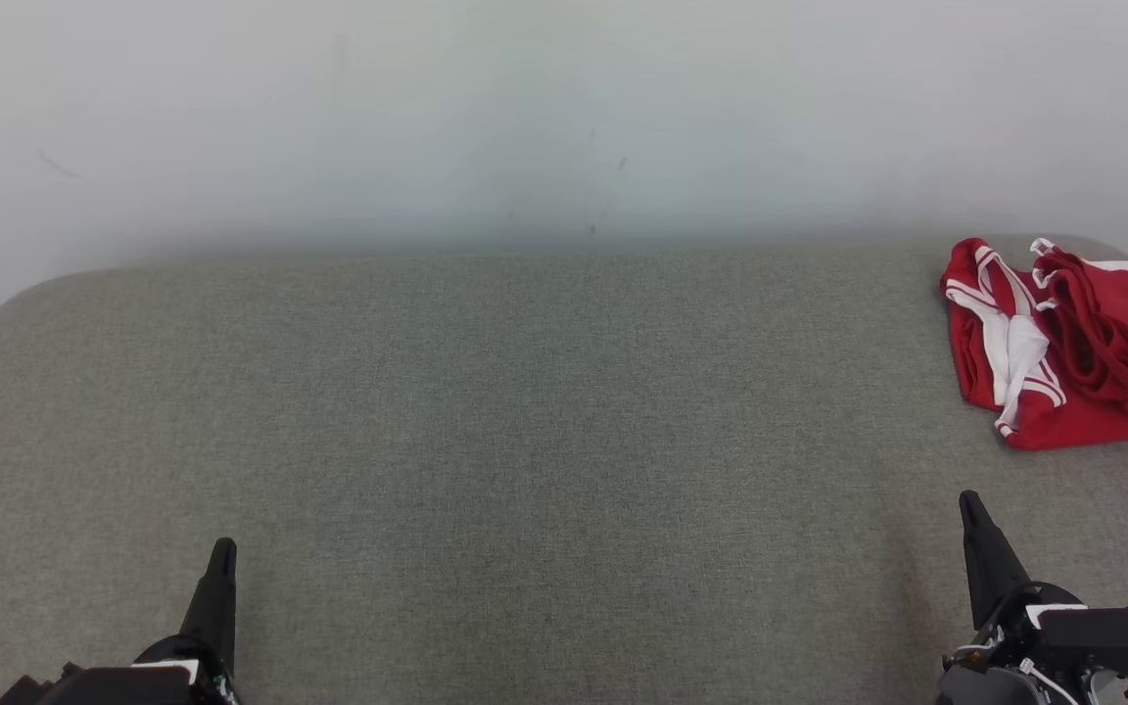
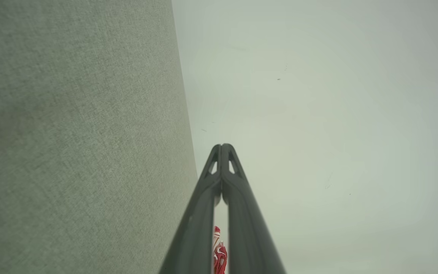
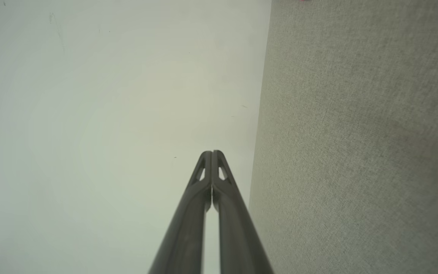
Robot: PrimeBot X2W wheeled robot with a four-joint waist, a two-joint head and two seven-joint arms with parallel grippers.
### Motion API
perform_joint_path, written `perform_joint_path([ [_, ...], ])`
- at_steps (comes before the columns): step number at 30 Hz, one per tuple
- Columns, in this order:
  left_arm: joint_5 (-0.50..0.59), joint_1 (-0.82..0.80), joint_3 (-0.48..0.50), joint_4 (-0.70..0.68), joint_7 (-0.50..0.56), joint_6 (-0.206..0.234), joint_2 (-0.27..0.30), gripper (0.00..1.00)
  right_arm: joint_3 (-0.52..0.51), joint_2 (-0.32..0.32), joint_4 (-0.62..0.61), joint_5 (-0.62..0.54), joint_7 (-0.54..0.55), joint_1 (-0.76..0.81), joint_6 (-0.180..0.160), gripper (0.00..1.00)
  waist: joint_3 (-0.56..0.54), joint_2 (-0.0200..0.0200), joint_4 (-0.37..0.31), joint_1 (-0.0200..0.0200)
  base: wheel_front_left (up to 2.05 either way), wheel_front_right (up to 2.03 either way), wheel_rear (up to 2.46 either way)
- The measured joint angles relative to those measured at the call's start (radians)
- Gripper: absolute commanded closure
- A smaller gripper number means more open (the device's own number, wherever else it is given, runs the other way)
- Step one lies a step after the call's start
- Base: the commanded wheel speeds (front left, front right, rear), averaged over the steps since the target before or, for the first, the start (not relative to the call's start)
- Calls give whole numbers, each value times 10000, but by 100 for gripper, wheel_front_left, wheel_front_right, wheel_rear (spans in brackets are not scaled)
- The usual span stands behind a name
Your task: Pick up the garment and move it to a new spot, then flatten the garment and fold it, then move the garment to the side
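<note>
Head view is showing the red garment (image 1: 1073, 343) lying crumpled at the far right of the table (image 1: 525, 441). The left tool (image 1: 223, 548) and right tool (image 1: 968, 501) are sitting near, each pressed together. Arriving unopened risks shoving it off.

Looking for anything to read, I find no words, numbers, brands or signs I can make out. The red garment (image 1: 1103, 362) shows white trim but no legible lettering. The grey table (image 1: 525, 441) and the pale wall (image 1: 525, 117) carry only faint specks.
</note>
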Motion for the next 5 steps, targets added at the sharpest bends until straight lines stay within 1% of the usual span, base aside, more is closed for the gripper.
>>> perform_joint_path([
  [5,0,0,2,0,6,0,-2,100,-10,4,0,-2,2,0,0,100,0,0,0,0,0,0,0],
])
